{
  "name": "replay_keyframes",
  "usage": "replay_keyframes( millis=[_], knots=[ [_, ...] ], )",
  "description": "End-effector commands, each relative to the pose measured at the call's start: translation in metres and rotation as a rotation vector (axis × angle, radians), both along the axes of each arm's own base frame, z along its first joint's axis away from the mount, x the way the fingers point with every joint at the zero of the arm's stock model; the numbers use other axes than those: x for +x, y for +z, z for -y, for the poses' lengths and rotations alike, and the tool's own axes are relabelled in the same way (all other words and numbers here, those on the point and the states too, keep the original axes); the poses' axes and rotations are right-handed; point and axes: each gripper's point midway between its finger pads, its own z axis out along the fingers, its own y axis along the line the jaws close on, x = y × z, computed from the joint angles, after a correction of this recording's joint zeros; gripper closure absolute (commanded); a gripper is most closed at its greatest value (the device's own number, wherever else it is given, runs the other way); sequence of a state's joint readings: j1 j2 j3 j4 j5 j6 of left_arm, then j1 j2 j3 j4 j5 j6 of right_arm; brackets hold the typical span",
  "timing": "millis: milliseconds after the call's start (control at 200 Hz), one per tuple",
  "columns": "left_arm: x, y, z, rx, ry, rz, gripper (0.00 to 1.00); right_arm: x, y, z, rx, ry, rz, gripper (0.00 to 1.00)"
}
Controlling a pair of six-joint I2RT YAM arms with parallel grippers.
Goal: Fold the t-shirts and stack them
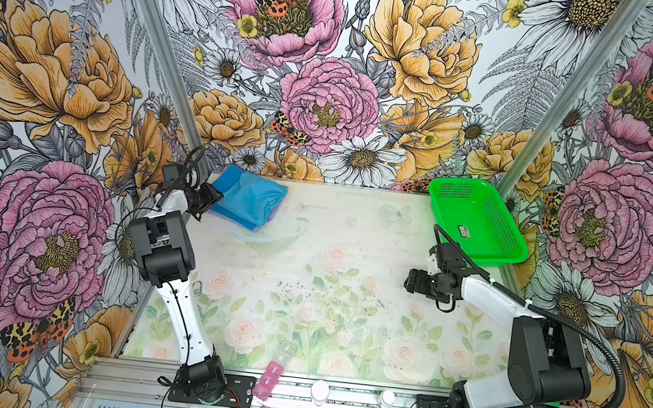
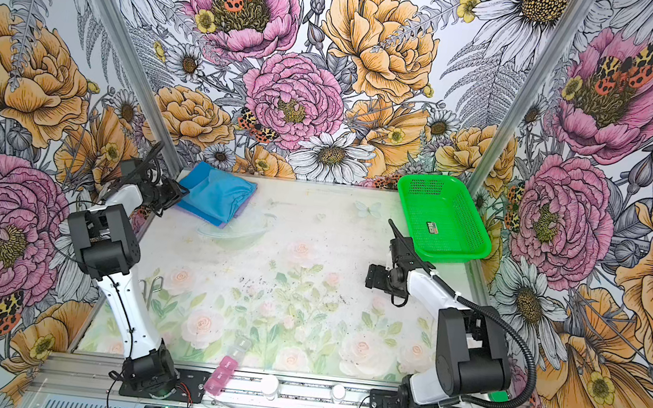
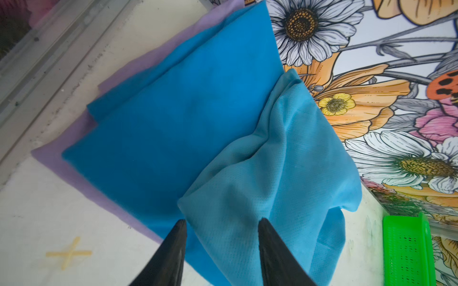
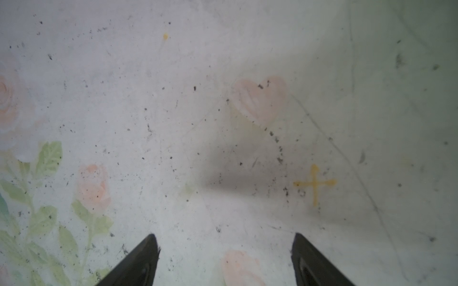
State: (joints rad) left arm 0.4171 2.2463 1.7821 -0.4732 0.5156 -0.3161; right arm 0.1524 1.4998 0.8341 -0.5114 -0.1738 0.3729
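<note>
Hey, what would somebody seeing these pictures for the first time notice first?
The loud floral walls hit first, all around the table. Then the stack of blue and lavender shirts in the far left corner, the left gripper at its edge, and the bright green basket in the far right corner.

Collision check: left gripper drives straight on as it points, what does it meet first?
The light blue t-shirt, lying between the left gripper jaws, atop the deeper blue t-shirt; contact looks near-immediate, depth unclear.
</note>
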Motion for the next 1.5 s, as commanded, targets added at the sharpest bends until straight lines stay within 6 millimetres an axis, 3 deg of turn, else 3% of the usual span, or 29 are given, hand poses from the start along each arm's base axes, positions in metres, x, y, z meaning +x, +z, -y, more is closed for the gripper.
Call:
replay_keyframes(
  millis=[0, 95, 275, 420, 515, 610, 690, 876, 1111, 1491],
  knots=[
    [0.006, -0.003, -0.004, -0.011, 0.004, 0.013, 0.52, 0.002, 0.005, -0.004, 0.009, 0.008, 0.030, 0.14],
    [0.006, -0.005, -0.005, -0.011, 0.006, 0.010, 0.55, 0.004, 0.012, -0.012, 0.029, 0.043, 0.048, 0.14],
    [0.007, 0.002, -0.007, 0.000, 0.011, 0.022, 0.77, 0.008, 0.033, -0.038, 0.034, 0.161, 0.131, 0.14],
    [0.007, 0.012, -0.011, 0.008, 0.016, 0.040, 0.87, 0.009, 0.081, -0.091, 0.124, 0.370, 0.326, 0.14],
    [0.008, 0.018, -0.012, 0.008, 0.017, 0.052, 1.00, 0.004, 0.122, -0.130, 0.203, 0.521, 0.470, 0.14],
    [0.008, 0.022, -0.017, 0.018, 0.029, 0.057, 1.00, -0.005, 0.156, -0.163, 0.258, 0.647, 0.588, 0.13],
    [0.010, 0.024, -0.022, 0.014, 0.038, 0.069, 1.00, -0.009, 0.171, -0.183, 0.290, 0.711, 0.633, 0.13],
    [0.014, 0.031, -0.029, 0.017, 0.059, 0.095, 1.00, -0.006, 0.174, -0.211, 0.307, 0.778, 0.631, 0.13],
    [0.001, 0.044, -0.054, 0.066, 0.170, 0.167, 1.00, -0.012, 0.173, -0.241, 0.336, 0.849, 0.623, 0.13],
    [-0.011, 0.036, -0.060, 0.090, 0.235, 0.166, 1.00, -0.019, 0.164, -0.248, 0.332, 0.861, 0.598, 0.13]
  ],
)
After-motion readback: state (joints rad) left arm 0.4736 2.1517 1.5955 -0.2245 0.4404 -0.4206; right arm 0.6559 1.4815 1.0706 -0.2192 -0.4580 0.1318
